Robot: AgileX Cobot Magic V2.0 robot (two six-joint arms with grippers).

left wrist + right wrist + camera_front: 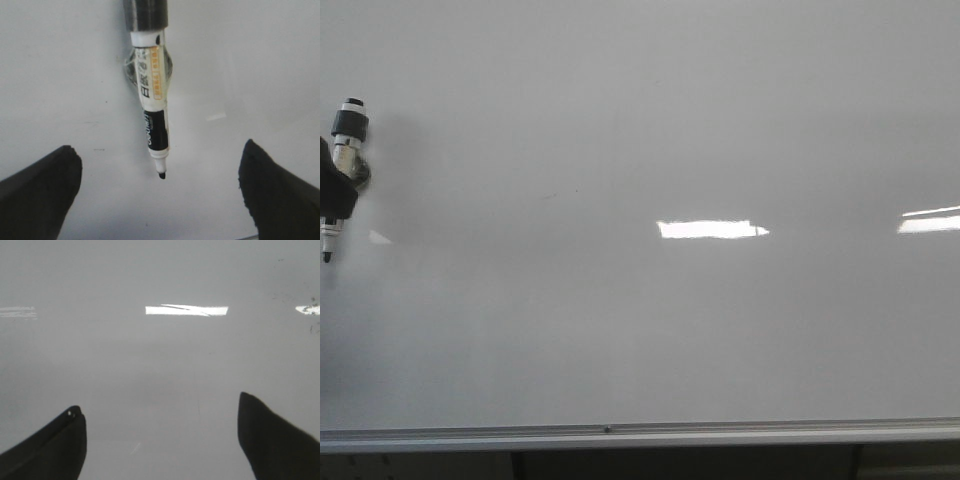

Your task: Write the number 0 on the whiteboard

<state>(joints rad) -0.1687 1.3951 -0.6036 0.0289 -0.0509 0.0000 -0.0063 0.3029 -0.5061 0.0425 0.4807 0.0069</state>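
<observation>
Nothing is written yet: the whiteboard [650,330] shows only glare, no 0. At nine o'clock a marker [342,180] awaits my left hand [160,200], fingers apart. My right hand [160,440] hangs apart, empty.

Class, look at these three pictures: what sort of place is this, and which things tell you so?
Probably a classroom, office or lab writing station: a glossy whiteboard fills the view, a silver rail runs along its bottom edge, and a marker sits against the board.
</observation>
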